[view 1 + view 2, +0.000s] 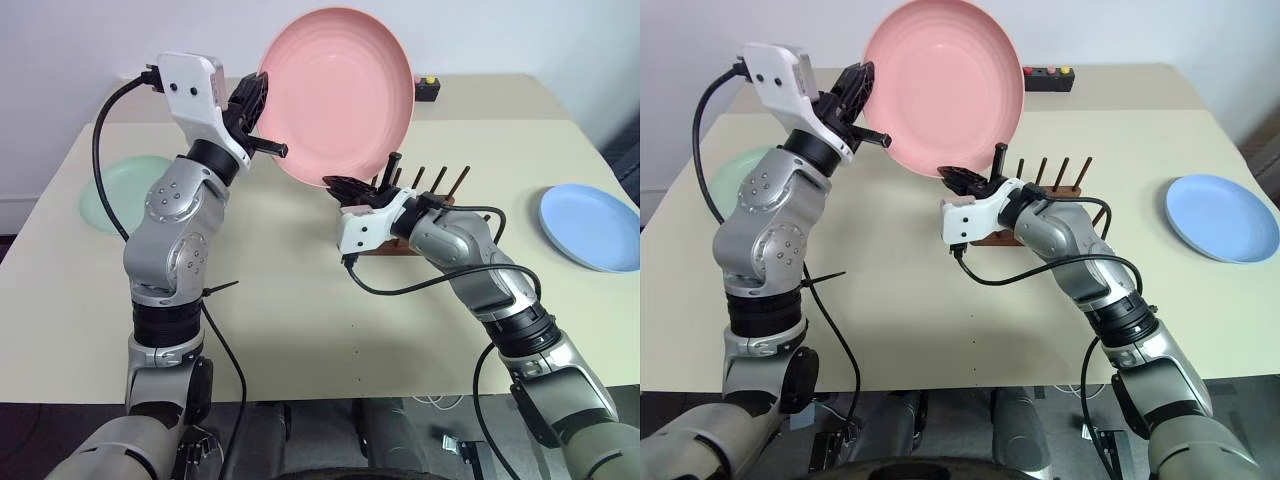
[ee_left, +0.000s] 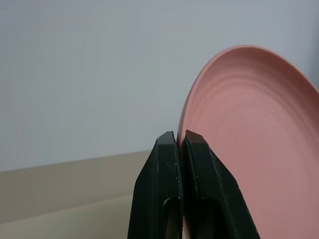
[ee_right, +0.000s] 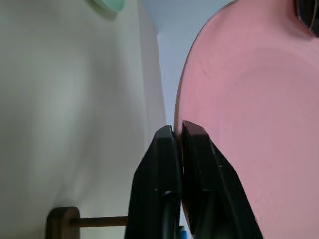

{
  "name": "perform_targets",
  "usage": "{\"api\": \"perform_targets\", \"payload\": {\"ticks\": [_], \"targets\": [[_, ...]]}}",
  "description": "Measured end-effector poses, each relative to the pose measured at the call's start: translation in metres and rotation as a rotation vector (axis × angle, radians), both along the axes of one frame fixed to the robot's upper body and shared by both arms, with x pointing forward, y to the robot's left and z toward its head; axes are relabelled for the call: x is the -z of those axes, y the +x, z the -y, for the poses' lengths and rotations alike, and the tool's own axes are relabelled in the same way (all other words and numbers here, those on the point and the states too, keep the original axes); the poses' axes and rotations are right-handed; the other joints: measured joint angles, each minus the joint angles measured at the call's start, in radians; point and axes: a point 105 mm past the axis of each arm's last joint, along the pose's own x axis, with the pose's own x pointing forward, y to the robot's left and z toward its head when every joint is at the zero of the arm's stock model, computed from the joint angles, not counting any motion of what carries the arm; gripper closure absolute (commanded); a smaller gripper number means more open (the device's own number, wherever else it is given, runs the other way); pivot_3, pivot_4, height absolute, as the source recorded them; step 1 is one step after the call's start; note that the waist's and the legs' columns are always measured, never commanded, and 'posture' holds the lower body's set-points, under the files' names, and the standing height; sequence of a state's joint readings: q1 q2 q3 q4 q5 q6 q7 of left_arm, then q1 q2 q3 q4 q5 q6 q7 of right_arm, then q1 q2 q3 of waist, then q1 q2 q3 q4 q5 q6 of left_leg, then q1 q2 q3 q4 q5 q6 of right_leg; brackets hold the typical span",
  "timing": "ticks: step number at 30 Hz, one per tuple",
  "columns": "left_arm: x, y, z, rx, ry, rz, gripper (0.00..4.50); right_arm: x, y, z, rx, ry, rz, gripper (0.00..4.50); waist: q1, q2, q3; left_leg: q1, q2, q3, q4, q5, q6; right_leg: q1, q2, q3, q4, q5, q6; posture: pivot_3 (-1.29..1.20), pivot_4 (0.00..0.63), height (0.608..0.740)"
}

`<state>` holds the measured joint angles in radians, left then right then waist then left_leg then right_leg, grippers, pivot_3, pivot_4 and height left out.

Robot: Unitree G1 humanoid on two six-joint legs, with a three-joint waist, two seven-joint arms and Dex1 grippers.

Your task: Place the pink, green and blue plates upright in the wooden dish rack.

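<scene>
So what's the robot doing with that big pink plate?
Both grippers are pinching the pink plate by its rim and holding it up on edge above the table. The left gripper grips the upper left side, the right gripper the bottom edge, just beside the wooden dish rack. No plate is in the rack yet. The green plate and blue plate lie flat on the table, waiting.
</scene>
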<state>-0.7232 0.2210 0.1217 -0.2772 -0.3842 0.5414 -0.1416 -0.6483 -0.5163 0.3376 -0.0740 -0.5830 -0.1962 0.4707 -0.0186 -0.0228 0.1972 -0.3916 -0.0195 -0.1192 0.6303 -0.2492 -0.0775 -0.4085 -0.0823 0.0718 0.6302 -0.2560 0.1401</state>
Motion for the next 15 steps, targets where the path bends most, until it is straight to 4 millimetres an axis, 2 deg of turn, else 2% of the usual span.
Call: {"api": "perform_targets", "payload": {"ticks": [1, 2, 3, 5, 9, 10, 12, 15], "targets": [[0.0, 0.0, -0.001, 0.001, -0.016, -0.002, 4.5, -0.001, 0.0, 0.0, 0.001, -0.003, 0.011, 4.47, 0.0, 0.0, 0.0, 0.0, 0.0, 0.0, 0.0, 0.0, 0.0, 0.0, 0.0, 0.0, 0.0, 0.0, 0.0, 0.0, 0.15, 0.74], [-0.001, 0.0, 0.0, 0.015, -0.046, -0.005, 3.82, -0.001, 0.0, 0.0, 0.004, -0.009, 0.028, 4.5, 0.001, 0.0, 0.0, 0.0, 0.0, 0.0, 0.0, 0.0, 0.0, 0.0, 0.0, 0.0, 0.0, 0.0, 0.0, 0.0, 0.15, 0.74], [-0.002, -0.001, 0.001, 0.035, -0.075, -0.005, 3.49, -0.001, 0.0, 0.0, 0.004, -0.01, 0.036, 4.5, 0.001, 0.0, 0.0, 0.0, 0.0, 0.0, 0.0, 0.0, 0.0, 0.0, 0.0, 0.0, 0.0, 0.0, 0.0, 0.0, 0.15, 0.74], [-0.009, -0.003, 0.005, 0.072, -0.117, 0.008, 2.46, 0.0, 0.0, 0.001, 0.008, -0.012, 0.039, 4.5, 0.002, 0.0, 0.0, 0.0, 0.0, 0.0, 0.0, 0.0, 0.0, 0.0, 0.0, 0.0, 0.0, 0.0, 0.0, 0.0, 0.15, 0.74], [-0.023, -0.008, -0.003, 0.098, -0.204, 0.058, 0.37, 0.0, 0.0, 0.004, 0.013, -0.014, 0.057, 4.5, -0.001, 0.0, 0.0, 0.0, 0.0, 0.0, 0.0, 0.0, 0.0, 0.0, 0.0, 0.0, 0.0, 0.0, 0.0, 0.0, 0.15, 0.74], [-0.026, -0.008, -0.007, 0.091, -0.223, 0.069, 0.03, -0.002, 0.0, 0.005, 0.015, -0.009, 0.064, 4.5, -0.002, 0.0, 0.0, 0.0, 0.0, 0.0, 0.0, 0.0, 0.0, 0.0, 0.0, 0.0, 0.0, 0.0, 0.0, 0.0, 0.15, 0.74], [-0.039, -0.01, -0.02, 0.056, -0.268, 0.12, 0.03, -0.007, 0.001, 0.01, 0.026, 0.008, 0.078, 4.5, -0.001, 0.0, 0.0, 0.0, 0.0, 0.0, 0.0, 0.0, 0.0, 0.0, 0.0, 0.0, 0.0, 0.0, 0.0, 0.0, 0.15, 0.74], [-0.054, -0.01, -0.05, -0.038, -0.303, 0.19, 0.03, -0.024, 0.003, 0.024, 0.046, 0.104, 0.08, 4.5, -0.001, 0.0, 0.0, 0.0, 0.0, 0.0, 0.0, 0.0, 0.0, 0.0, 0.0, 0.0, 0.0, 0.0, 0.0, 0.0, 0.15, 0.74]]}}
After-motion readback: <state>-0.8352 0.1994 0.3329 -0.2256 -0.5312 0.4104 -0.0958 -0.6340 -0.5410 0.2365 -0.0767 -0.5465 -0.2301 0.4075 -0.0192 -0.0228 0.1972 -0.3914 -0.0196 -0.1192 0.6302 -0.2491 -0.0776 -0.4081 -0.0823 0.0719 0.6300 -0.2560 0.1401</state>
